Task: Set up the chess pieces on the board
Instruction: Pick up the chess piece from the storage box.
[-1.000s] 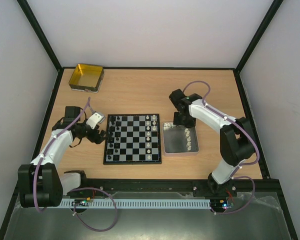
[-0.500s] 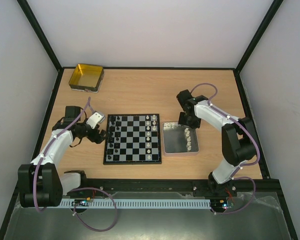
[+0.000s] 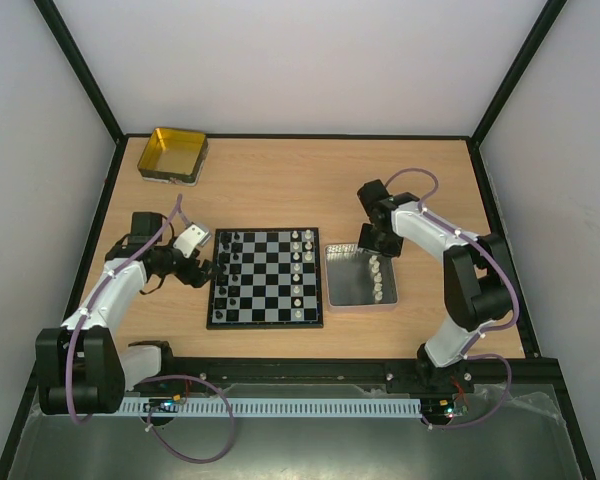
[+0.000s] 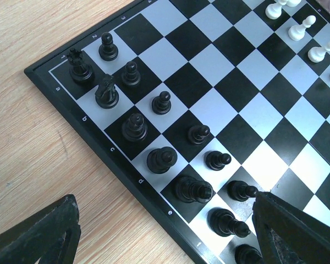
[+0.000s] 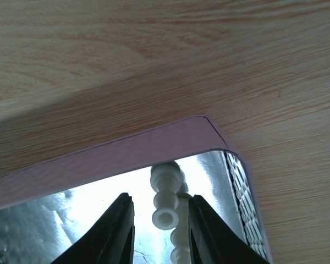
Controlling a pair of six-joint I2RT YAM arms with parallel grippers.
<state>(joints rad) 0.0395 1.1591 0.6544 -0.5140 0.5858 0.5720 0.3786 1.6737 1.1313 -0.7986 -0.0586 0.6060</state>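
My right hand (image 3: 375,247) now sits further right than a second ago, above the silver tray's (image 3: 329,285) far corner, fingers either side of a white piece (image 5: 165,208).

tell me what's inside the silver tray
A few white chess pieces lined along the right side of the tray. The right gripper hangs over the far end, hiding any piece beneath it.

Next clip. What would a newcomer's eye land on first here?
The board at the middle of the table, with black pieces lined along its left side and white pieces along its right. Next, the right gripper poised over the far corner of the tray, straddling a loose piece without touching it. The left gripper sits open at the board's left edge.
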